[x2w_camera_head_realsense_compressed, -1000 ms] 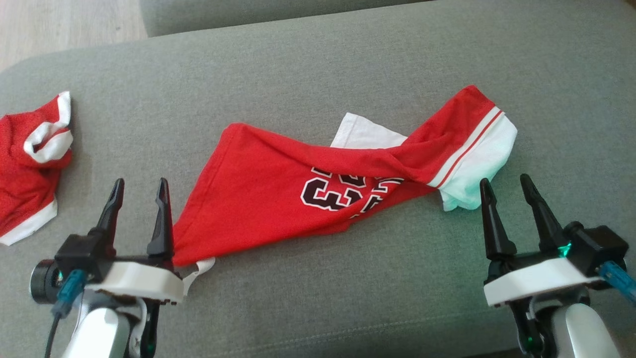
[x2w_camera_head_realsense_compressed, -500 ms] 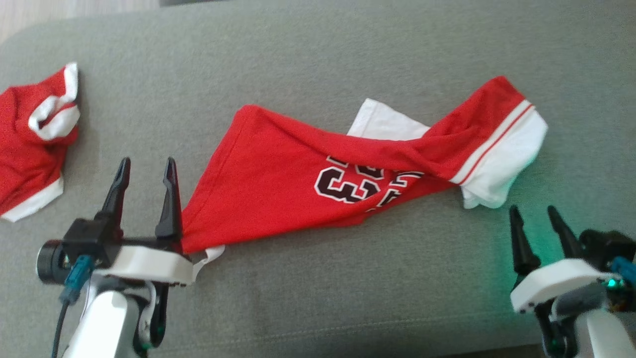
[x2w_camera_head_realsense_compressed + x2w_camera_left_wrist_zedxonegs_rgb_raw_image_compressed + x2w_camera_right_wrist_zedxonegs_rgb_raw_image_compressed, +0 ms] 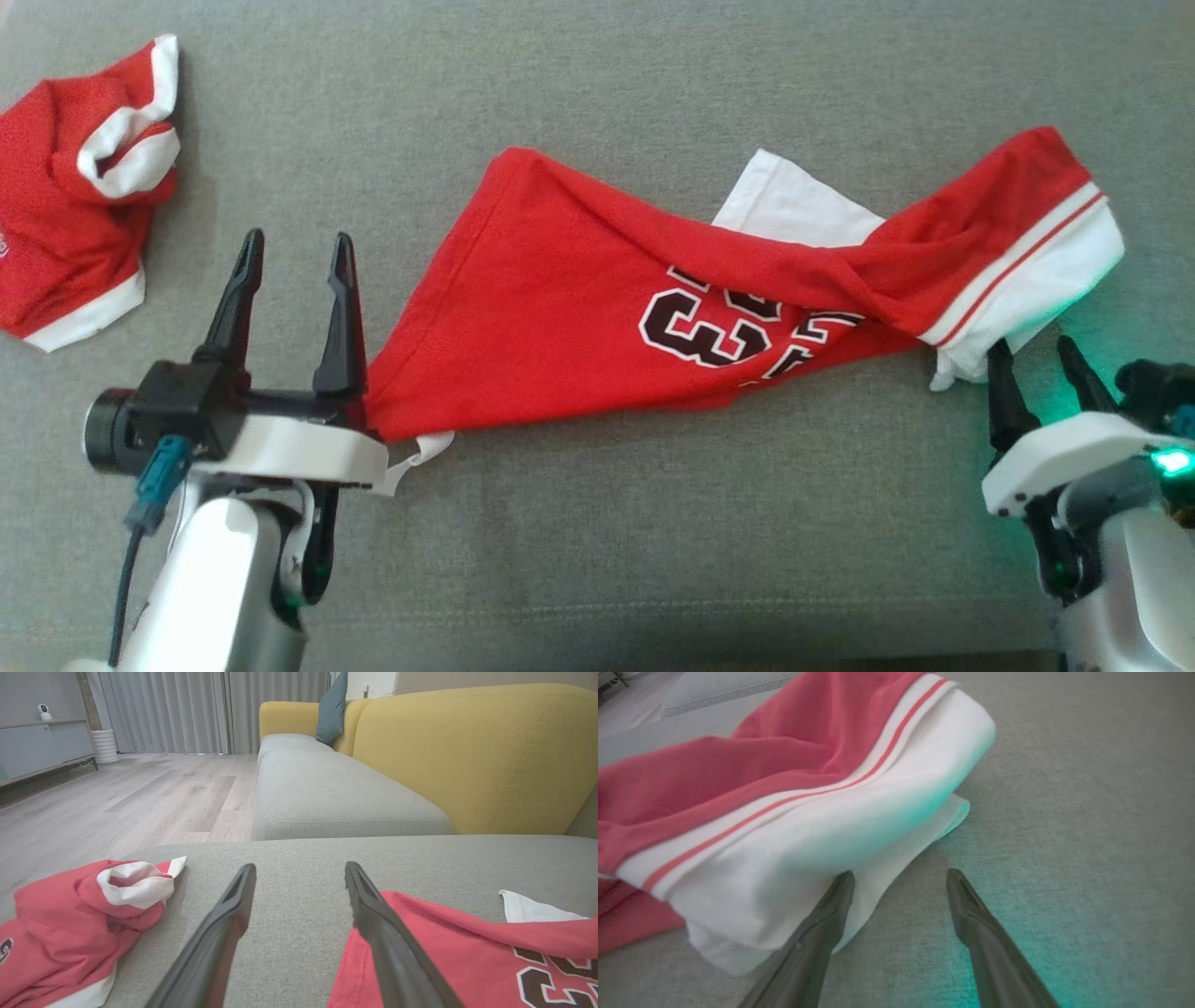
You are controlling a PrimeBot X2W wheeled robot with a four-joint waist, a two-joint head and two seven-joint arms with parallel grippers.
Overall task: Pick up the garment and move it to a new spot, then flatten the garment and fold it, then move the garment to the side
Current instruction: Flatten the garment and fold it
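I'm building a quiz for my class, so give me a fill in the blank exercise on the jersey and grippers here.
The left gripper and the right gripper both have their jaws ____.
The red jersey lies twisted on a ____ sofa cushion.
The jersey's end by the right gripper is a broad ____ band.
Another crumpled red garment lies to the robot's ____.
Missing words: open; grey; white; left.

The red garment (image 3: pixel 560 299) shows a 3, the rest folded.
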